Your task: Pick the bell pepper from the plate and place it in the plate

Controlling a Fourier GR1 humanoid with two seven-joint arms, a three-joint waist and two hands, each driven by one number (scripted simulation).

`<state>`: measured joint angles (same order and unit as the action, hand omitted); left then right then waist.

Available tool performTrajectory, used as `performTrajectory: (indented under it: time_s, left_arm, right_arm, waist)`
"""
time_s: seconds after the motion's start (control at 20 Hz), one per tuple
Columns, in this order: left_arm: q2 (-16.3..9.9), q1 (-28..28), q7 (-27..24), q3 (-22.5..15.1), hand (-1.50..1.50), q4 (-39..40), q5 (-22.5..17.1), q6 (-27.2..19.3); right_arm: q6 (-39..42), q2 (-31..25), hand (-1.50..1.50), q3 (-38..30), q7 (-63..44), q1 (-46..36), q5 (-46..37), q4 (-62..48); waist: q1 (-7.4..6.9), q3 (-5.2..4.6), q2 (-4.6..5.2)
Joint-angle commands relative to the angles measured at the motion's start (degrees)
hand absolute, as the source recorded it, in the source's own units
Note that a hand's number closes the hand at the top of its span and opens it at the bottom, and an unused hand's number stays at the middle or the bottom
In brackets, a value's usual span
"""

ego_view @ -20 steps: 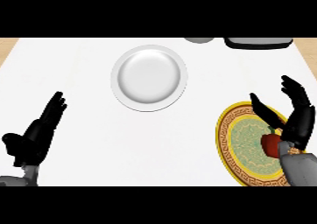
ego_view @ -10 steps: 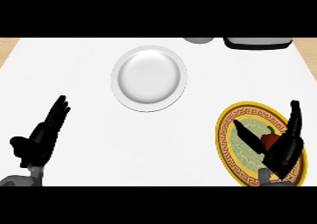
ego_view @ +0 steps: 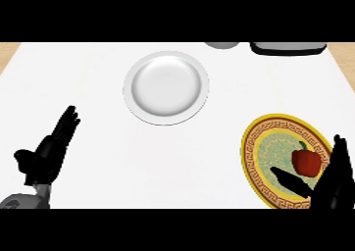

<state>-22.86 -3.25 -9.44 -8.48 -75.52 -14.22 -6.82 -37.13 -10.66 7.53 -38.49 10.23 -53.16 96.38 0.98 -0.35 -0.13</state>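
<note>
A red bell pepper [ego_view: 306, 163] with a green stem lies on the yellow patterned plate [ego_view: 266, 147] at the right of the counter. My right hand [ego_view: 334, 185] is open at the plate's lower right edge, its fingers straight on the pepper's right and its thumb reaching under the pepper's left; it holds nothing. A plain white plate [ego_view: 166, 87] sits farther back, left of centre. My left hand [ego_view: 48, 153] rests open at the lower left, fingers up, away from both plates.
A dark tray-like object [ego_view: 288, 47] and a grey rounded thing [ego_view: 221, 45] stand at the counter's far edge. The counter's wooden surround shows at the far left and right corners.
My right hand has drawn down and back toward the view's lower edge, uncovering the pepper. The pepper, both plates and the left hand have stayed in place.
</note>
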Motion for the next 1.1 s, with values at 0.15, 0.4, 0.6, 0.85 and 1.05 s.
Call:
performTrajectory:
  time_s: [0.15,0.4,0.6,0.85,1.05]
  left_arm:
    - [-0.38,-0.92,0.32,1.03,0.00,0.49,-0.31,2.15]
    - [2.03,0.16,3.81,-0.73,0.00,-4.32,2.65,-1.49]
    - [1.27,0.98,-2.14,2.74,0.00,0.77,1.67,2.71]
    - [1.84,2.07,-0.32,2.04,0.00,-2.64,3.45,2.00]
    - [1.91,-3.73,0.81,5.34,0.00,3.16,1.91,5.05]
  right_arm:
    - [24.03,0.73,-1.50,1.61,-22.44,-3.24,-7.22,13.45]
    - [30.50,1.98,-1.50,0.99,-27.36,-1.52,-7.11,15.79]
    - [36.81,0.29,-1.50,-3.10,-27.28,-3.29,-3.34,17.51]
    - [40.24,0.81,-1.50,-7.16,-27.22,-7.94,-0.95,10.97]
    - [39.75,1.02,-1.50,-8.57,-24.19,-6.39,-0.54,9.11]
  waist:
    - [-0.84,0.21,0.07]
    - [-0.99,0.34,0.03]
    - [-0.90,0.32,0.12]
    - [-1.21,0.35,0.14]
    - [-0.82,0.34,0.19]
